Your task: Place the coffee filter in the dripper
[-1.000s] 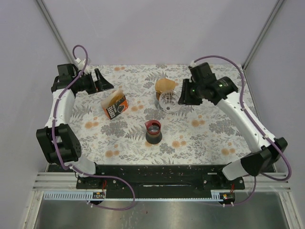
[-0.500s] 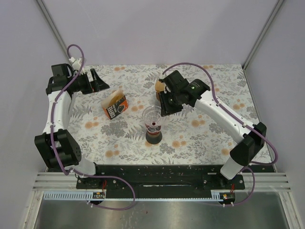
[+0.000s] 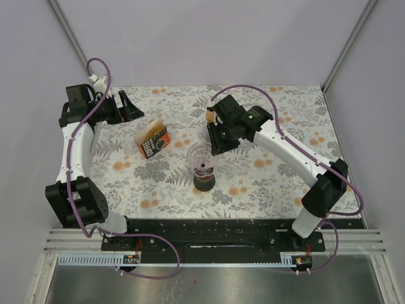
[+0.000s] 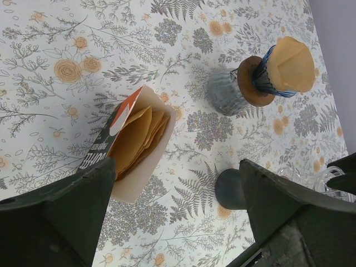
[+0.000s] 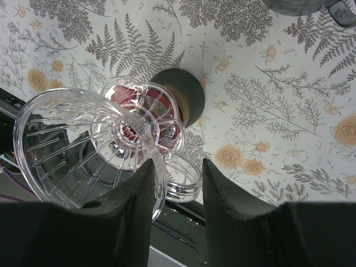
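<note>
1. At the right gripper (image 5: 178, 167), the jaws stand partly closed on the edge of the clear dripper (image 5: 83, 150). They hold it over the dark server (image 5: 181, 92). Contact between the two cannot be determined.
2. At the left gripper (image 4: 178, 167), the jaws stand spread wide and hold nothing, near the far-left edge of the table (image 3: 272, 171).
3. Open floral surface lies right of the server. The filter box (image 3: 153, 140) stands to its left, well apart.
4. The box holds folded brown coffee filters (image 4: 136, 139). The dripper's ribbed bowl shows clear through.
5. The left wrist view alone shows a single filter (image 4: 292, 64) capping a blue-striped cone on a grey ribbed stand (image 4: 225, 92). In the top view the right arm hides most of it.
</note>
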